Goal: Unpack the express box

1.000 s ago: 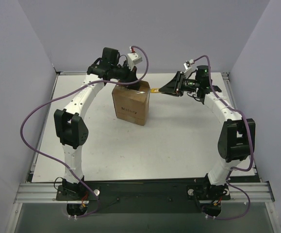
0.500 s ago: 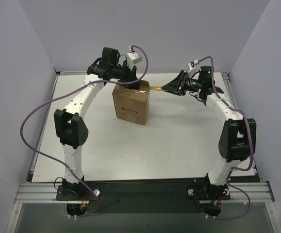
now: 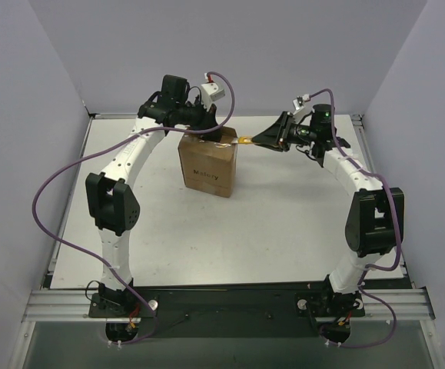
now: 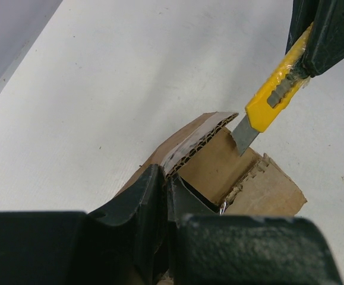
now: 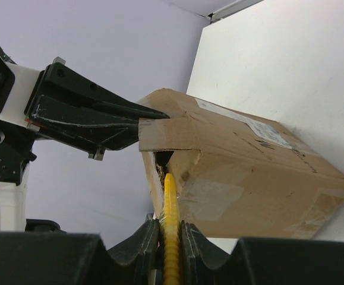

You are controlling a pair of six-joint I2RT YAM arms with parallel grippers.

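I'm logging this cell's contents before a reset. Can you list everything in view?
brown corrugated cardboard express box: one, brown, far middle of the table, one top flap lifted
slim yellow utility knife: one, yellow with a grey blade, blade at the gap under the lifted flap
white table: one, white, under everything
purple cables: two, purple, looping along the arms
left gripper: one, black, shut on the box's flap
right gripper: one, black, shut on the knife
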